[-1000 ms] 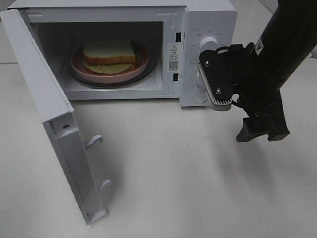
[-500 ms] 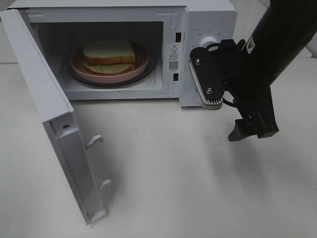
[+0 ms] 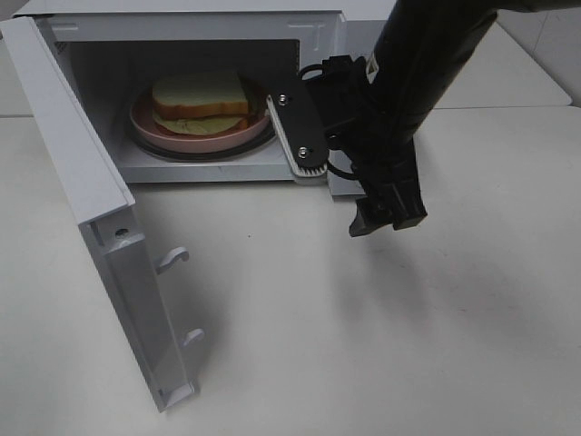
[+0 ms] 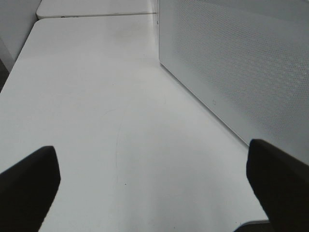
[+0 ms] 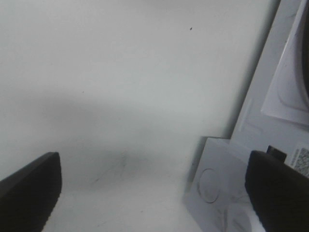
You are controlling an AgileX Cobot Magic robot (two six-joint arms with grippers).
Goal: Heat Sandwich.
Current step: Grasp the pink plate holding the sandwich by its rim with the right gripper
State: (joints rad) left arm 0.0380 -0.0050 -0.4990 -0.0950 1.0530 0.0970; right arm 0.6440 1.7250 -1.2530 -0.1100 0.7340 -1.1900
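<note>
Sandwich (image 3: 200, 100): white bread, brown crust, pale green filling; lies on a round pink plate (image 3: 143, 123) inside the open white microwave (image 3: 182, 25). I judge it light, soft and crushable, so I would hold the stiff, smooth plate rim, not the bread. Left jaws and right jaws: spread, empty.

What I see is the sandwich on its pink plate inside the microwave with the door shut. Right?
No, the door is wide open, as the exterior high view shows. The sandwich is on its pink plate inside the microwave.
</note>
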